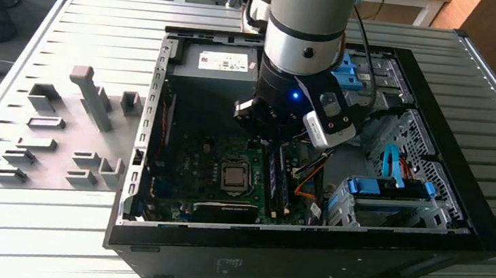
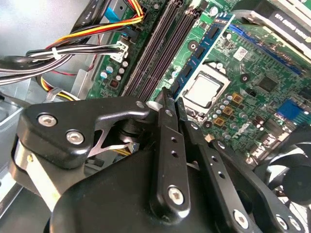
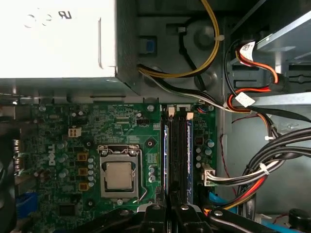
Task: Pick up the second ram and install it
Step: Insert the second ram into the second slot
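Observation:
My gripper (image 1: 272, 133) hangs inside the open computer case (image 1: 458, 227), above the far end of the memory slots (image 1: 277, 177). In both wrist views its two black fingers (image 2: 165, 141) lie almost shut, with a thin edge held between them. A slim dark blue ram stick with black chips (image 2: 197, 51) is held in my gripper, above the board. In the first wrist view this stick (image 3: 165, 155) runs straight toward my gripper (image 3: 169, 209). A second bluish edge (image 3: 191, 155) lines the outermost slot. I cannot tell which stick is the second ram.
Bundles of black, red and yellow cables (image 3: 252, 170) lie beside the slots. The power supply (image 3: 58, 39) sits at the case's far end and blue drive bays (image 1: 387, 190) at the exterior view's right. Grey plastic holder blocks (image 1: 88, 96) stand on the table outside the case.

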Robot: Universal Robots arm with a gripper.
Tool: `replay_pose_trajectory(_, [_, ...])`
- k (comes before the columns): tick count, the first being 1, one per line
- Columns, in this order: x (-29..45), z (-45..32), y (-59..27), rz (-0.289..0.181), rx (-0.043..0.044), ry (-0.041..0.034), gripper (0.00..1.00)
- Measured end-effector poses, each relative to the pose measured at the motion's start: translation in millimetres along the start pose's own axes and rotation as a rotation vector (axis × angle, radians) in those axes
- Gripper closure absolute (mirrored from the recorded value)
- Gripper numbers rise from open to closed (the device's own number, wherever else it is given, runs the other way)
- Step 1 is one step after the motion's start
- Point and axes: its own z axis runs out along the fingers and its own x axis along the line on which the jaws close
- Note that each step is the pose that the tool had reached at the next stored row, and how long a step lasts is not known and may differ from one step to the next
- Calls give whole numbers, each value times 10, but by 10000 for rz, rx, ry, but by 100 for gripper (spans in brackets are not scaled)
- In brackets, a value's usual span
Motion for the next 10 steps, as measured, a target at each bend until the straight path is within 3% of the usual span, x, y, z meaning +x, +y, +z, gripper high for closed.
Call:
replay_pose_trajectory(8, [-48, 142, 7, 19, 0, 13, 86])
replay_pose_trajectory(10, [-51, 149, 7, 17, 2, 14, 86])
